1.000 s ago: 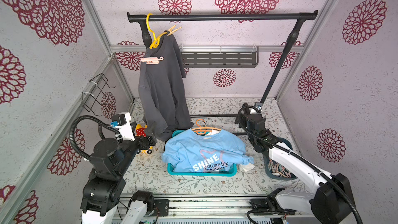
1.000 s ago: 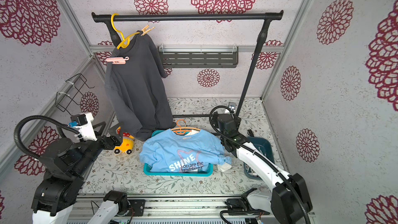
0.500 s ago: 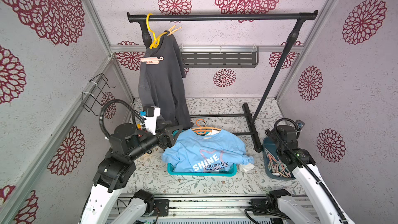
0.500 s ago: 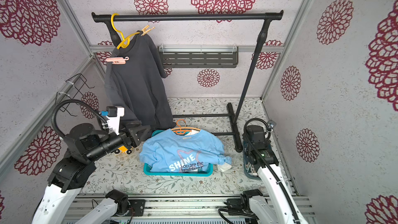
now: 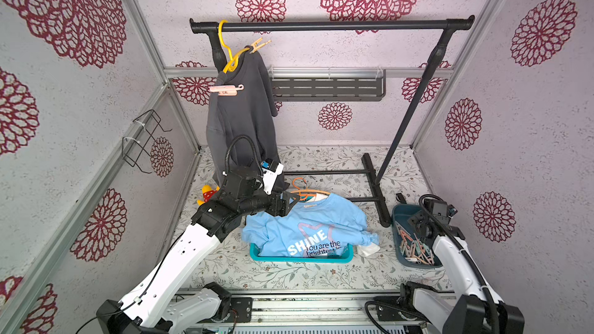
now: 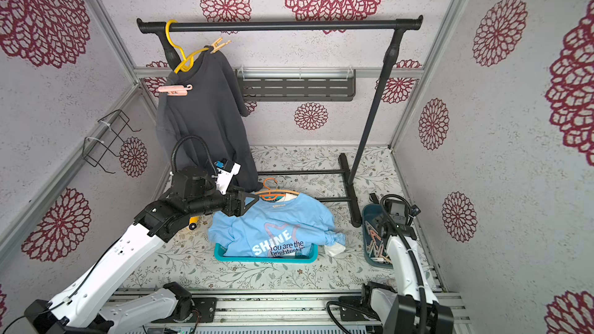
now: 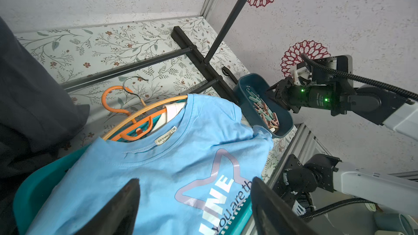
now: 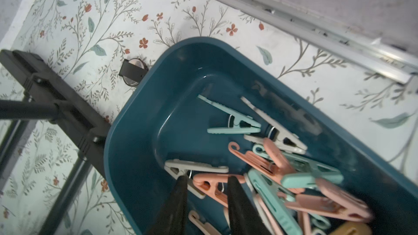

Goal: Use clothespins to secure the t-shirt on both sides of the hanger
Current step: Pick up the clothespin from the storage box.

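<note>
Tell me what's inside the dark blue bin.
Loose clothespins, pink, mint and whitish, piled toward one end; the right gripper straddles a pink one. Anything beneath the pile is covered.

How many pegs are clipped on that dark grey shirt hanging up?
2: a peach clothespin at the upper shoulder, a pink clothespin on the lower shoulder. Folds may hide more.

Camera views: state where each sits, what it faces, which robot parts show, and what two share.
Top views: high in front, facing down at the rack; both arms show.
Left wrist: on left arm, facing across the blue t-shirt; left gripper jaws open, right arm beyond.
Right wrist: on right arm, facing down into the bin; right gripper jaws flank a pink clothespin.
Shared: both wrist views show the bin.
</note>
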Controlling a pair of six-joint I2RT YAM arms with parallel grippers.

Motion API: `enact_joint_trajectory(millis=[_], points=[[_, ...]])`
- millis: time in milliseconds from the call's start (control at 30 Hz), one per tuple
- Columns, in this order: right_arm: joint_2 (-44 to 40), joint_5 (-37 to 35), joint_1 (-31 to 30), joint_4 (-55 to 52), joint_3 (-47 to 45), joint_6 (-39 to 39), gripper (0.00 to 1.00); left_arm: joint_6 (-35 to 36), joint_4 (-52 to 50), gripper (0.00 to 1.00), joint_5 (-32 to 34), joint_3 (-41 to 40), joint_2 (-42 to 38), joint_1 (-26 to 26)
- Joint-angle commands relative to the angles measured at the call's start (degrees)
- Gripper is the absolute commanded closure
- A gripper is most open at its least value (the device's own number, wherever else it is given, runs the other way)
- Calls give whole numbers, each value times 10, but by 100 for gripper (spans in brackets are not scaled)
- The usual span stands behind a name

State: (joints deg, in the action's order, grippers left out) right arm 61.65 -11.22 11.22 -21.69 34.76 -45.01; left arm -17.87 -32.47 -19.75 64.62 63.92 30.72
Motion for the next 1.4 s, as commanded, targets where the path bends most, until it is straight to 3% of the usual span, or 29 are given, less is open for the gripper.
enact_joint_trajectory(millis=[0, 400, 900, 1133, 1367], points=[[41, 13, 5, 60, 18, -23, 74, 18, -10, 20, 9, 10, 20, 4], [178, 43, -3, 233, 39, -93, 75, 24, -37, 19, 39, 36, 57, 3], [350, 12, -8, 280, 155, -107, 75, 35, -49, 17, 86, 86, 124, 3], [307, 17, -9, 221, 155, -34, 64, 48, -37, 14, 102, 74, 132, -8], [176, 54, -9, 152, 55, 29, 53, 46, -25, 15, 73, 47, 125, -39]])
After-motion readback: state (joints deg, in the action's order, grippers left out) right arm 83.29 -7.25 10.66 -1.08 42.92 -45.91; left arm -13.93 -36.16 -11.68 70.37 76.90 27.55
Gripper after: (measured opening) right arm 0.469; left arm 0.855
